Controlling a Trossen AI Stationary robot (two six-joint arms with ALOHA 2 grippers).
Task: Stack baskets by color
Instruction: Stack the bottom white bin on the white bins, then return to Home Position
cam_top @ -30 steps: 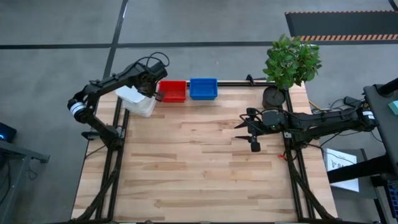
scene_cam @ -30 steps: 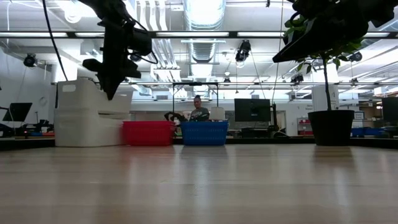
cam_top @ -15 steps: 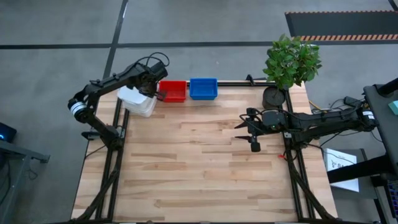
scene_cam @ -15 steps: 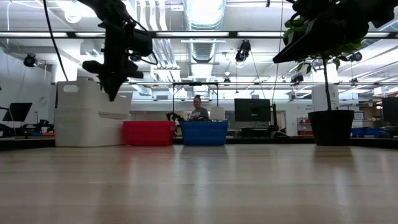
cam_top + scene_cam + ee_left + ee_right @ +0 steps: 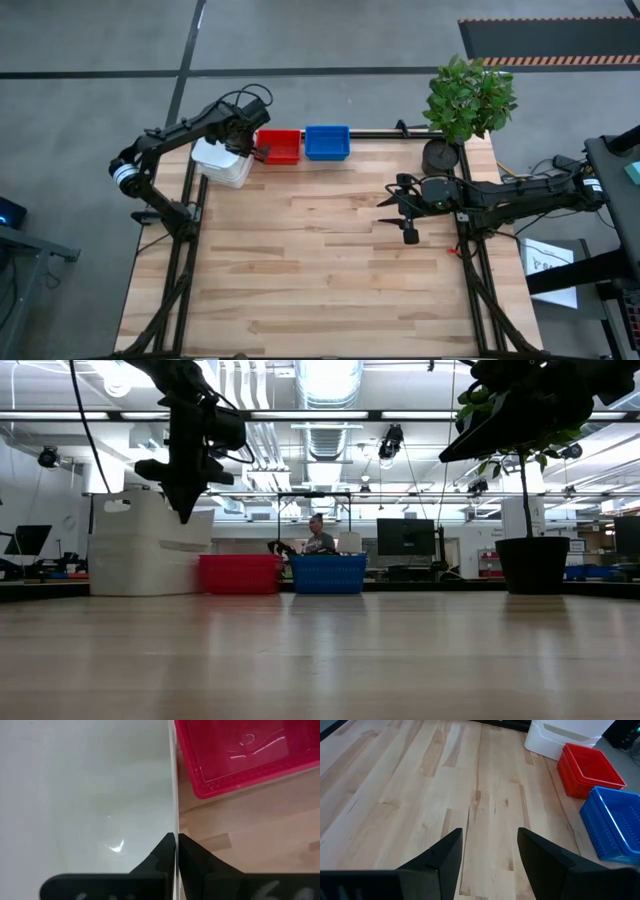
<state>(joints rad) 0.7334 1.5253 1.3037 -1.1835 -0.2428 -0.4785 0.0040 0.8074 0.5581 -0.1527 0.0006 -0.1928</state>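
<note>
Pincer on the left arm [image 5: 175, 851] pinches the white plastic basket's [image 5: 215, 160] side wall at one o'clock, steadying it beside the red plastic baskets [image 5: 277, 146]. Right pincer [image 5: 487, 855] waits, fingers apart.

A: Pretty sure this is a robotics lab or workshop in some big industrial hall, not anybody's home.

B: What gives it away?

A: Open ceiling with exposed ducts [image 5: 328, 420] and strip lights, grey concrete floor [image 5: 90, 60] with a hazard-striped mat [image 5: 545, 40]. The wooden worktop [image 5: 320, 260] sits on a black metal frame. Monitors [image 5: 405, 537] on desks at the back, a person [image 5: 319, 536] sitting there too.
</note>
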